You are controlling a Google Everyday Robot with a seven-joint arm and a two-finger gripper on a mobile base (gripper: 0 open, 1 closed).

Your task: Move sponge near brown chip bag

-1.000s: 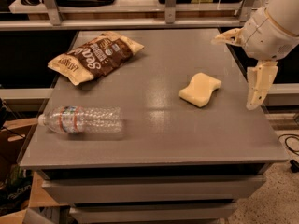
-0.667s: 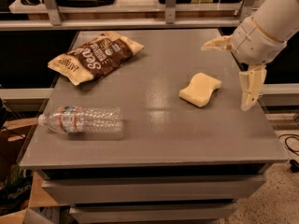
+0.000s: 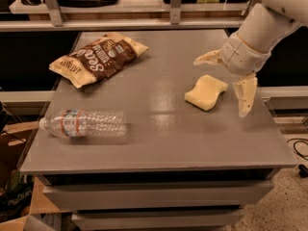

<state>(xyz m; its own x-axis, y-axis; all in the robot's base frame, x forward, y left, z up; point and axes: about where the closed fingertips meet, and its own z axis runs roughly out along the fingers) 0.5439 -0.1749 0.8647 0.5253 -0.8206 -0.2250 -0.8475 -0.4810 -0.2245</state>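
Gripper [image 3: 219,87], jaws spread apart, hangs just beside the sponge [image 3: 206,92], which we'd judge light & squashy, prob. best pinched across its wavy sides.

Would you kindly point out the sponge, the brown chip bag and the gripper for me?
sponge [image 3: 206,92], camera view, middle of its top face.
brown chip bag [image 3: 98,58], camera view, its dark centre.
gripper [image 3: 220,87], camera view, midway between open fingers, by the sponge's right side.

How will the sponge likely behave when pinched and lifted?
The sponge looks like thick foam: probably light and squashy under a pinch. It lies flat, so it is unlikely to roll. The open tool hovers close beside it.
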